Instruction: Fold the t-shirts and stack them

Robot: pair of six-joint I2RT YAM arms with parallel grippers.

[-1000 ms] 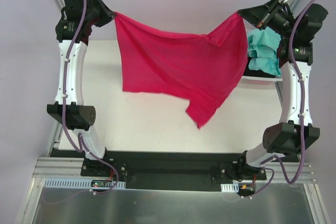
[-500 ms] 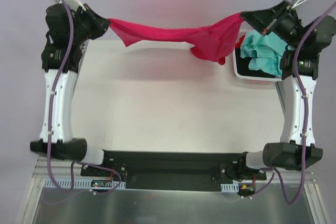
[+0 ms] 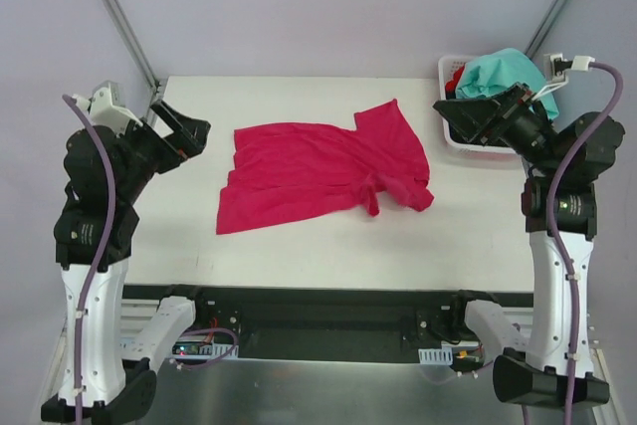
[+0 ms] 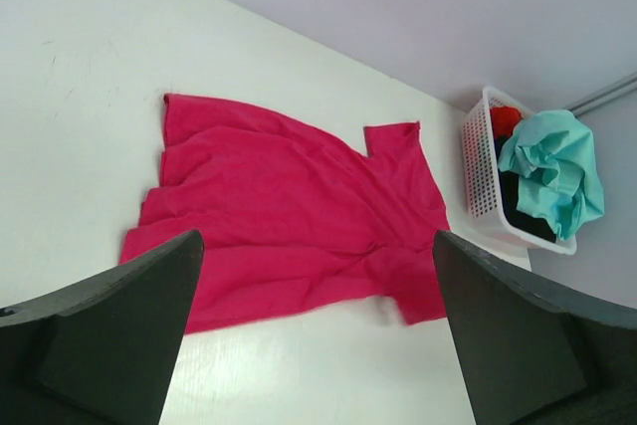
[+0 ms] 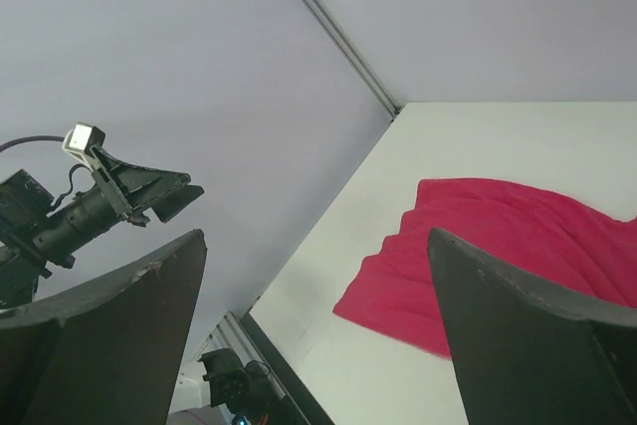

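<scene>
While the left hand (image 3: 196, 139) and right hand (image 3: 448, 121) both stand wide open, gripping nothing, the magenta-pink t-shirt (image 3: 318, 178) lies rumpled on the counter (image 3: 299, 246) between them, touching neither. Just behind the right hand, the teal-mint t-shirt (image 3: 498, 72) tops the white basket (image 4: 478, 166), over a red t-shirt (image 4: 506, 118) and a black t-shirt (image 4: 518, 208).
</scene>
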